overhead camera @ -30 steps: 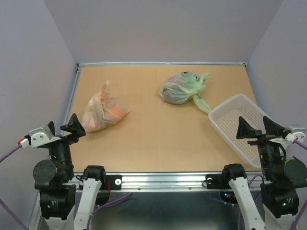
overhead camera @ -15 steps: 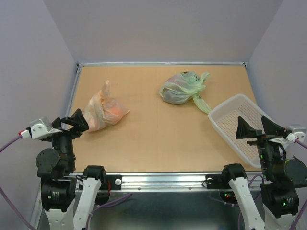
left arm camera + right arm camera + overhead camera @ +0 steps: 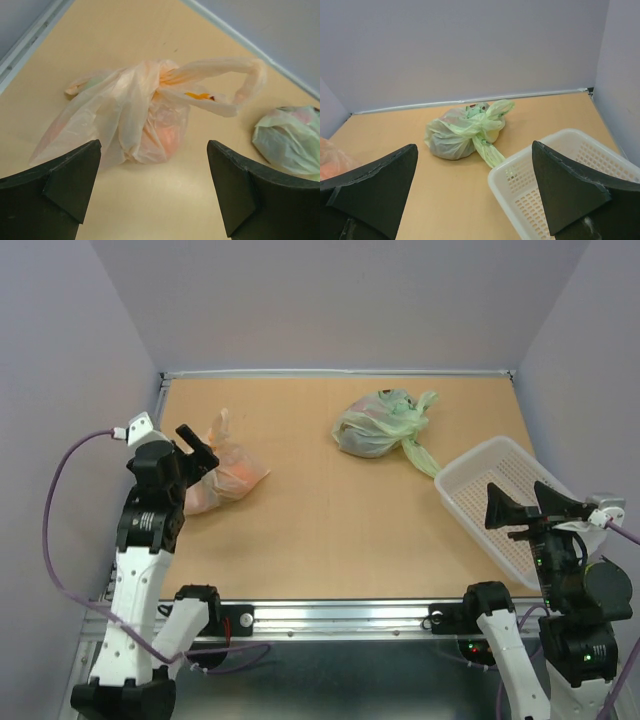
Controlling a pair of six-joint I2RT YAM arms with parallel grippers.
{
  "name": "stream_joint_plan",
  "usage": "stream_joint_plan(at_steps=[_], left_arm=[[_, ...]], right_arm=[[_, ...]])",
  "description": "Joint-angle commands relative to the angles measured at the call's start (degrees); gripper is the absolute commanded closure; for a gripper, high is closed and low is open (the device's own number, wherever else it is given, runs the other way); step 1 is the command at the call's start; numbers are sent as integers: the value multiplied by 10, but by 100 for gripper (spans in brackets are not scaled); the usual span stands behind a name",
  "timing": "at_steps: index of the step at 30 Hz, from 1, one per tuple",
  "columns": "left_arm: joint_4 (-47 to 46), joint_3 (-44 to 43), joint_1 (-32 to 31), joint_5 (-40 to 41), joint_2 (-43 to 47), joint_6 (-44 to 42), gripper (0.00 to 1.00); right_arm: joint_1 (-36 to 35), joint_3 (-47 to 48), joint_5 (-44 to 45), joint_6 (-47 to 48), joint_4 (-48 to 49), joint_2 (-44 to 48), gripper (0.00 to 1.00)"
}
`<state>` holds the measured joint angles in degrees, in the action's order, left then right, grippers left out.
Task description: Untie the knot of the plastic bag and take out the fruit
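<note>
The peach-orange plastic bag [image 3: 228, 476] lies at the left of the table, slumped on its side. In the left wrist view the bag [image 3: 125, 112] shows an orange fruit [image 3: 169, 137] through the plastic. The knot [image 3: 165, 79] is pinched at its top, with one handle loop [image 3: 240, 82] trailing right. My left gripper [image 3: 192, 462] is open and empty, just in front of and above the bag, and it frames the bag in its own view [image 3: 154, 150]. My right gripper [image 3: 520, 502] is open and empty over the basket, far from the bag; it also shows in its own view [image 3: 474, 146].
A pale green tied bag [image 3: 375, 426] lies at the back middle, its tail pointing towards a white mesh basket [image 3: 470, 466] at the right. Both show in the right wrist view: the green bag [image 3: 462, 132] and the basket [image 3: 520, 167]. Purple walls enclose the table.
My left arm has come down from the near left corner and swung forward to the orange bag. The right arm has barely shifted. The bags have not moved.
</note>
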<state>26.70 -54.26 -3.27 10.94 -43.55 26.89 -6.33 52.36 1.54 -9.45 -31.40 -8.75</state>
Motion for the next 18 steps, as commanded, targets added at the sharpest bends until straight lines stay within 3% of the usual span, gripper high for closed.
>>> stream_joint_plan(at_steps=[1,11,14,16,17,18], left_arm=[[-67,23,2,50,-63,-17,1],[-147,-9,9,102,-275,-44,1],[-157,-7,10,82,-298,-58,11],[-170,1,10,66,-302,-69,30],[-176,3,9,44,-304,-80,54],[-180,4,9,33,-301,-80,69]], right_arm=[[3,-2,-10,-13,18,2,0],[4,13,-35,-16,18,1,0],[3,18,-34,-16,17,3,0],[4,17,-34,-17,17,6,0],[3,13,-37,-17,17,8,0],[3,13,-42,-17,17,8,0]])
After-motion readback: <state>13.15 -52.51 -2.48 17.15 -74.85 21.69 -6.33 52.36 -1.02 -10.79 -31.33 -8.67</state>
